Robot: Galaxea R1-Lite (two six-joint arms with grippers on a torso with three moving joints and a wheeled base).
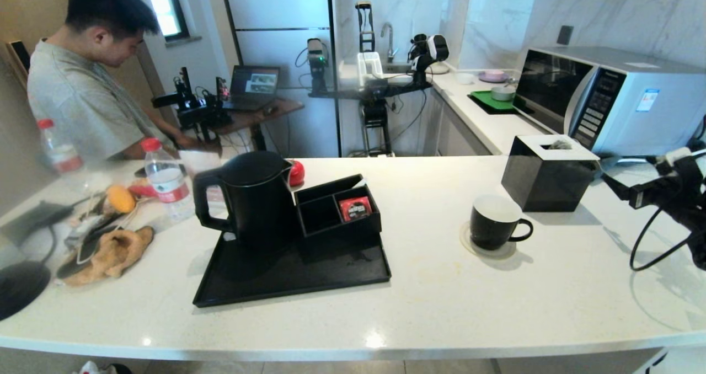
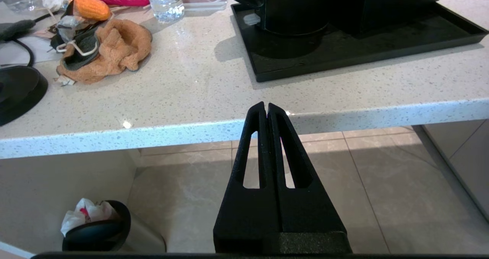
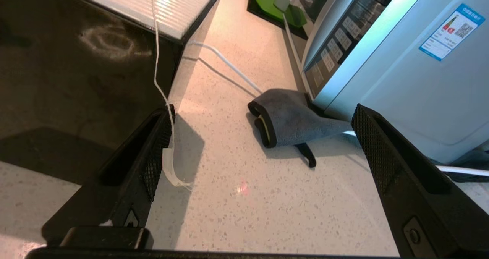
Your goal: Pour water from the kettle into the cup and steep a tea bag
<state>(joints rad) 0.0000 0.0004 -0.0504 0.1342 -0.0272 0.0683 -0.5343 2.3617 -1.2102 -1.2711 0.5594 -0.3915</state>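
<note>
Left gripper [image 2: 266, 106] hangs closed below the counter edge; right gripper [image 3: 259, 144] gapes beside the tissue box [image 3: 76, 72].

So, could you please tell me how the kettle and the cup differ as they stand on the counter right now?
The kettle is tall and jug-shaped with a big loop handle; the cup is far smaller with a small loop handle. The kettle stands on the black tray, the cup on a round coaster directly on the counter. The kettle is closed by a flat lid; the cup is open, showing a white inside. Both are black and upright.
</note>
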